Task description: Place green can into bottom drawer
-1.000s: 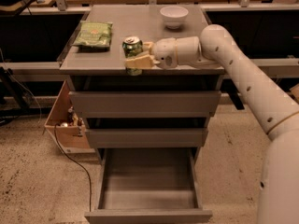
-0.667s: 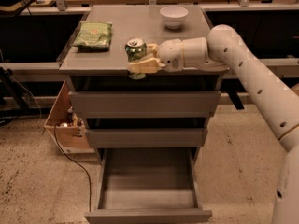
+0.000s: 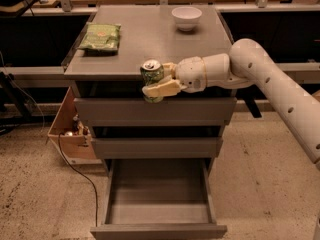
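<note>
The green can has a silver top with a pull tab and stands upright in my gripper. The gripper is shut on it and holds it just past the front edge of the grey cabinet's top, in front of the top drawer. The white arm comes in from the right. The bottom drawer is pulled out wide below, directly under the can, and its inside shows nothing in it.
A flat green snack bag lies at the cabinet top's back left. A white bowl stands at the back right. A cardboard box and a black cable are on the floor at the left.
My gripper has carried the green can forward off the cabinet top, over its front edge and slightly lower. The view has not drawn closer to the cabinet.
</note>
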Robot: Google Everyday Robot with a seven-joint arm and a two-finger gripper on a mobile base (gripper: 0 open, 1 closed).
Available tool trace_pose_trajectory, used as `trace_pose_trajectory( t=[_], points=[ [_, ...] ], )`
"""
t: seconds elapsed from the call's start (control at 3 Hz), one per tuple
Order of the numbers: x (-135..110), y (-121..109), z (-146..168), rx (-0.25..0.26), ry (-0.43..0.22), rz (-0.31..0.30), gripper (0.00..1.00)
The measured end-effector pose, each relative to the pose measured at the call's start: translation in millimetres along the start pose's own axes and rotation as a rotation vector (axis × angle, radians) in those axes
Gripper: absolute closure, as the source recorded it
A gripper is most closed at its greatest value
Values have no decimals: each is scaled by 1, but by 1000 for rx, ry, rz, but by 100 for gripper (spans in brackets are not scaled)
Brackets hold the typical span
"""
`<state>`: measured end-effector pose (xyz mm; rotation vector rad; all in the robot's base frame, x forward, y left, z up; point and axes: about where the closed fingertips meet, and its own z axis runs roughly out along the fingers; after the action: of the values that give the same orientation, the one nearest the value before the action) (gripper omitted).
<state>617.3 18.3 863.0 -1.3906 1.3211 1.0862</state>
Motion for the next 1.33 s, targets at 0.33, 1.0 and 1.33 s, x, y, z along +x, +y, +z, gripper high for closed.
trace_pose_trajectory(
  t=[0.33, 1.0, 1.33],
  points=[
    [0, 0, 0, 0, 0, 0, 100],
    [44, 25, 3, -1, -108, 76, 100],
    [84, 48, 1, -11, -131, 106, 100]
  ],
)
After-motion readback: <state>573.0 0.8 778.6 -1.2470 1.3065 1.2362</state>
